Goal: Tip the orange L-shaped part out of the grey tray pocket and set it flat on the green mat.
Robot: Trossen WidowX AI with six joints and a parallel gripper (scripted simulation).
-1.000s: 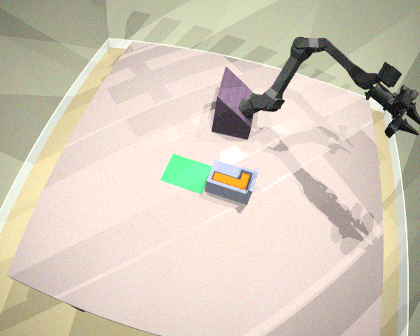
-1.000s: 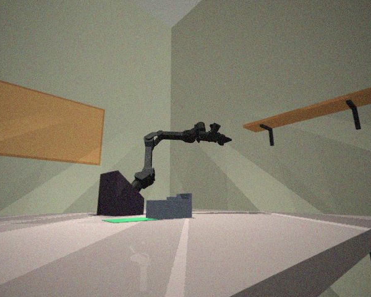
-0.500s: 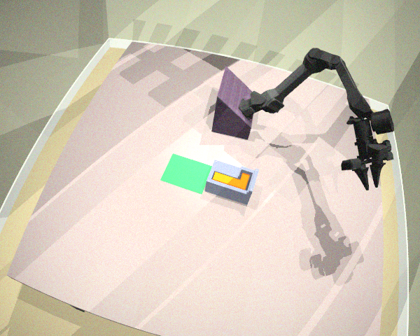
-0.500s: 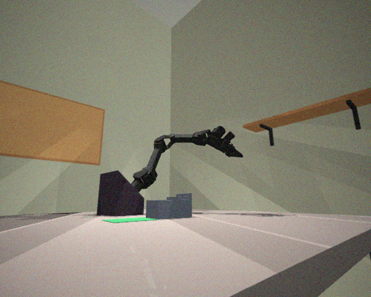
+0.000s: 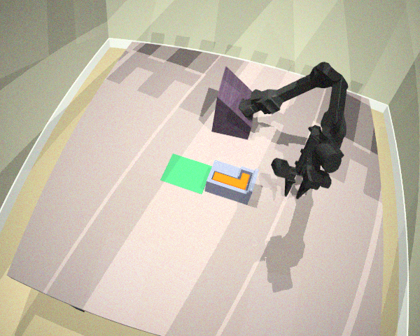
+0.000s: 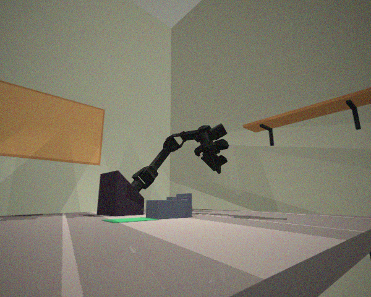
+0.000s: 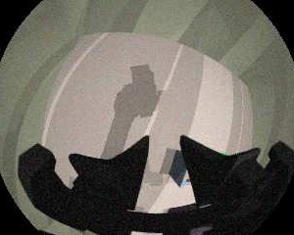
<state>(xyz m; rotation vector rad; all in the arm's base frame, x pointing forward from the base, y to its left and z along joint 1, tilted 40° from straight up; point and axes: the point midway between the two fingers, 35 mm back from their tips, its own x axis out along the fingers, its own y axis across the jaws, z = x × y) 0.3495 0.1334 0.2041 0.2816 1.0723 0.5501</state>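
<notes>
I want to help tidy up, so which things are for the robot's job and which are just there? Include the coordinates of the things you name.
For the job:
- orange piece point(image 5: 232, 181)
- grey tray point(image 5: 225, 192) point(image 6: 169, 209)
- green mat point(image 5: 187, 174) point(image 6: 130, 219)

Just there:
- wall shelf point(image 6: 313, 110)
- orange board on the wall point(image 6: 45, 124)

My top view looks steeply down across the desk; my exterior, low, shares the tray.

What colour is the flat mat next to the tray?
The mat is bright green, clearest from the top.
</notes>
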